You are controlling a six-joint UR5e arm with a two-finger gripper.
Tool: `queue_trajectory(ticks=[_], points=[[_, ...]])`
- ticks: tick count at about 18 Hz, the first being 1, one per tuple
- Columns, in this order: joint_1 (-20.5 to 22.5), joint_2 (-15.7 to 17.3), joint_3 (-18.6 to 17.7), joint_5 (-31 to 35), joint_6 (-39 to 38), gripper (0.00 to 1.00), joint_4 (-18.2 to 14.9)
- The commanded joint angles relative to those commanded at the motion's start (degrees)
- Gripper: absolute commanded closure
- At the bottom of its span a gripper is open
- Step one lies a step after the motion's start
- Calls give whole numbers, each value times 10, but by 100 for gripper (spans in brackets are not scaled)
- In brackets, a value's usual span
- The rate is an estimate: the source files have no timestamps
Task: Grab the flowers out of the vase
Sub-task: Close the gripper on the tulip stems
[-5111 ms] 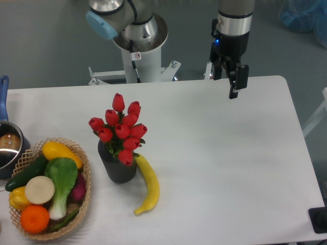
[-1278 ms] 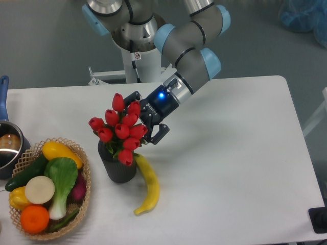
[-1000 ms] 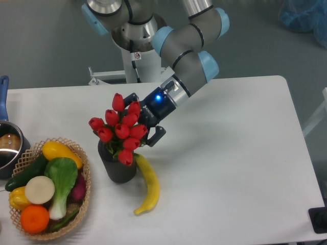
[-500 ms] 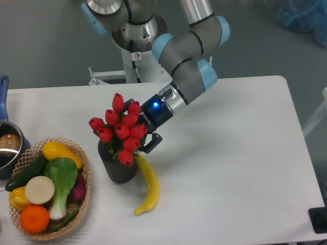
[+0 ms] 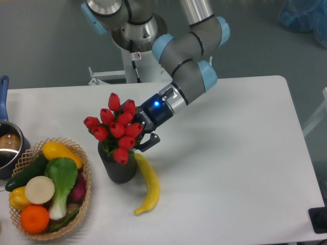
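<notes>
The flowers (image 5: pixel 116 129), a bunch of red tulip buds with green leaves, stand in the dark ribbed vase (image 5: pixel 119 168) left of the table's middle. They lean a little to the left. My gripper (image 5: pixel 139 137) reaches in from the right, just above the vase rim. It is shut on the flowers' stems, and the buds hide most of its fingertips. One dark finger (image 5: pixel 148 142) shows at the right edge of the bunch.
A yellow banana (image 5: pixel 148 185) lies against the vase's right side. A woven basket (image 5: pixel 83 200) of vegetables and fruit sits at the front left. A steel pot (image 5: pixel 7 148) is at the left edge. The robot base (image 5: pixel 139 48) stands behind the table.
My gripper moved in from the right until it reached the bunch. In the last half second the flowers shifted up and to the left, while the vase stayed put.
</notes>
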Motion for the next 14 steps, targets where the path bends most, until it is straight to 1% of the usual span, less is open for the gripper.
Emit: queue_trajectory(ticks=[1, 2, 5, 8, 10, 14], points=[[2, 1, 0, 0, 0, 45, -1], [3, 1, 0, 0, 0, 50, -1], [3, 1, -1, 0, 0, 56, -1], [3, 1, -2, -1, 0, 57, -1], [3, 1, -4, -1, 0, 60, -1], [4, 1, -8, -9, 1, 60, -1]])
